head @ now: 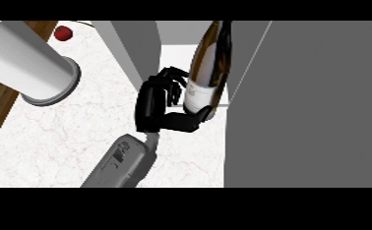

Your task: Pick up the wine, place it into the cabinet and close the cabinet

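Left hand point(161, 107) wrapped round the wine bottle point(207, 67) – fingers behind its label, thumb under the base. Bottle tilted, sitting in the cabinet point(291, 101) opening between the grey side panel and the open door. Red apple point(64, 33) far off on the marble worktop point(80, 126). White cylinder with a grey rim at upper left.

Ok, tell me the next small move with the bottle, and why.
Probably ease the bottle deeper into the cabinet before letting go: the left hand is curled round its base, which sits right at the shelf's front edge.
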{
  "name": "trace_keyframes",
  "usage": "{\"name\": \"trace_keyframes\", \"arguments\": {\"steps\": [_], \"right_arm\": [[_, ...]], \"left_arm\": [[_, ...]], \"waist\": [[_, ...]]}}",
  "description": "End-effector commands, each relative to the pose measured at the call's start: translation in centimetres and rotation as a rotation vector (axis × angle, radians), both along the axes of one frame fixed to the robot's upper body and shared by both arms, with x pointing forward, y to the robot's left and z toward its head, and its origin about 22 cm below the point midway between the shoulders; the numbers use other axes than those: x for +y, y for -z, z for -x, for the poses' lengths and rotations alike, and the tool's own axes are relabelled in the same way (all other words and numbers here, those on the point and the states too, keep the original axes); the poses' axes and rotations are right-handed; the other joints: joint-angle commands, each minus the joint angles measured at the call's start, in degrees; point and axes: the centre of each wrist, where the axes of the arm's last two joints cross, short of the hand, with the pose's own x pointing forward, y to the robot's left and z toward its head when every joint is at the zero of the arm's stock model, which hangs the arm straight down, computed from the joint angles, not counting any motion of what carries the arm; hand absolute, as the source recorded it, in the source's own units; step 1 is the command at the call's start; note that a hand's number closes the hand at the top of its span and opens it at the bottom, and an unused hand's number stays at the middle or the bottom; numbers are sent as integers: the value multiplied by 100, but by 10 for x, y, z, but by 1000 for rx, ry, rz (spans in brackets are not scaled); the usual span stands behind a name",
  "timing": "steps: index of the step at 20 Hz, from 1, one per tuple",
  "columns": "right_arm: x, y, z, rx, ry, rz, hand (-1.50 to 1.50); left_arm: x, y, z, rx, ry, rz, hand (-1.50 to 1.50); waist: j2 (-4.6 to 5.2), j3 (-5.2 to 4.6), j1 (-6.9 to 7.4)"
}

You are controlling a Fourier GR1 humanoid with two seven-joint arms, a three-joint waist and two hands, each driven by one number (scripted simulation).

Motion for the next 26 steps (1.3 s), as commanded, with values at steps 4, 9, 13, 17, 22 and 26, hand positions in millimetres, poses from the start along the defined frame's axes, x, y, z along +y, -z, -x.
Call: {"name": "trace_keyframes", "arguments": {"steps": [4, 9, 13, 17, 22, 26], "right_arm": [[-3, -11, 13, 4, -16, 18, -150], [-18, -5, -6, 6, -1, 17, -150], [-3, -16, -14, 5, -3, 0, -150], [-1, -3, 2, 3, -2, -8, -150], [11, 3, -7, -1, 7, 5, -150], [17, -14, -2, 11, -8, -8, -150]], "left_arm": [[6, 36, -8, 61, -42, 19, 150], [0, 54, -1, 78, -63, -10, 150], [-5, 62, -4, 102, -37, -13, 150], [10, 61, -10, 125, -74, -4, 150], [10, 78, -15, 137, -86, 100, 150], [10, 85, -21, 136, -55, 138, 150]], "waist": [[4, -2, -25], [5, -1, 3], [4, -2, 13], [-5, 0, 26], [10, -3, -10], [12, -5, -28]]}}
